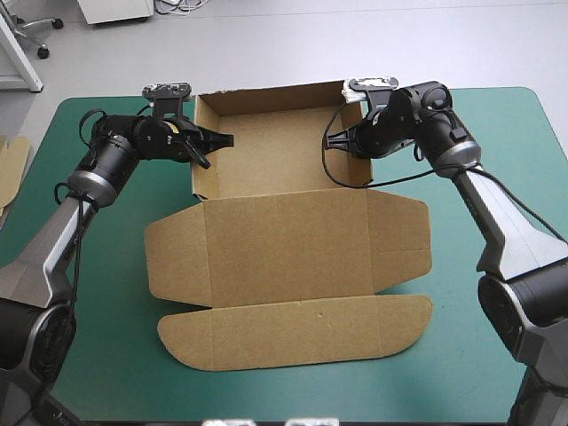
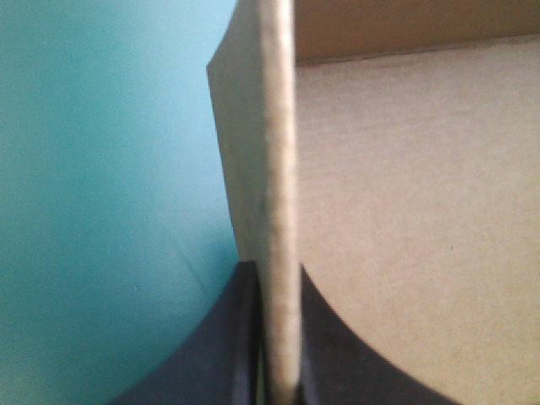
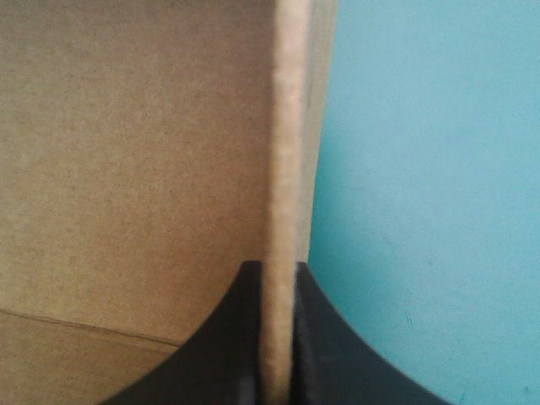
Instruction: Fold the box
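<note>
1. Sitting at the far edge of the table [image 1: 124, 373], the box [image 1: 284, 151] is an open tray, lid flat.
2. Left fingers [image 2: 241, 354] pinch its left wall.
3. Right fingers [image 3: 316, 346] pinch its right wall.

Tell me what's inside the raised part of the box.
Only bare brown floor shows inside the box. The left tool and right tool each pinch a side wall, reaching partly inside. The floor corner beneath the right arm is covered.

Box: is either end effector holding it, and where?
Both hold the box: the left end effector pinches the left side wall at its top edge, the right end effector the right side wall.
</note>
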You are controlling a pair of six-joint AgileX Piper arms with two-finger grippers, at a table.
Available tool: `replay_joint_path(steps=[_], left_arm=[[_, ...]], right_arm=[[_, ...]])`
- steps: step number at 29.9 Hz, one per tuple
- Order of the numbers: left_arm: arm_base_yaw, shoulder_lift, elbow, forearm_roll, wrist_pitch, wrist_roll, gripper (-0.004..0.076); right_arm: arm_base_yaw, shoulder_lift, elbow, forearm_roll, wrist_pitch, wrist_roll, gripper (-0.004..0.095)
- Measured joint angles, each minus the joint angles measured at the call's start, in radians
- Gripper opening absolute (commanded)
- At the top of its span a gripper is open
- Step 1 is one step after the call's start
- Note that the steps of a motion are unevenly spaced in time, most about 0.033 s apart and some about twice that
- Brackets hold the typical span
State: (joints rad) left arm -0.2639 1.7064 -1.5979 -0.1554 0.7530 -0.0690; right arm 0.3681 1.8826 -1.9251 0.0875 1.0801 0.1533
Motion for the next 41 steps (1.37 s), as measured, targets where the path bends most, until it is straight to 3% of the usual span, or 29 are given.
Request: replay_joint_path(steps=[13, 25, 41], left_arm=[[-0.039, 0.0, 0.0, 0.111, 0.035, -0.045, -0.0014], [-0.069, 0.036, -0.001, 0.214, 0.214, -0.118, -0.0014], [-0.089, 0.051, -0.009, 0.232, 0.357, -0.141, -0.0014]], right_arm=[[0.043, 0.027, -0.006, -0.048, 0.067, 0.04, -0.0012], [0.091, 0.079, -0.006, -0.046, 0.165, 0.066, -0.0012], [0.101, 0.081, -0.004, -0.037, 0.167, 0.051, -0.0013]])
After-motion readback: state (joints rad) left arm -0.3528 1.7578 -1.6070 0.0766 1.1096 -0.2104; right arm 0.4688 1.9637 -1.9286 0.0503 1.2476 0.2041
